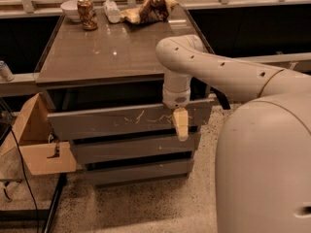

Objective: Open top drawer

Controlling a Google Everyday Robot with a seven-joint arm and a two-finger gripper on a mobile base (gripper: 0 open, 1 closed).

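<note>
The top drawer (107,122) is the tallest grey front of three, with white scratch marks across its middle. It stands out a little from the cabinet, with a dark gap between its upper edge and the table top. My gripper (180,125) hangs down from the white arm (214,69) over the drawer's upper edge. Its tan tip lies against the right part of the drawer front.
On the brown table top (112,52), at the back, stand a can (87,13), a white bowl (70,8), a lying bottle (112,11) and a crumpled bag (151,8). Two lower drawers (131,148) are shut. A cardboard box (41,152) sits left. My white body (265,174) fills the right.
</note>
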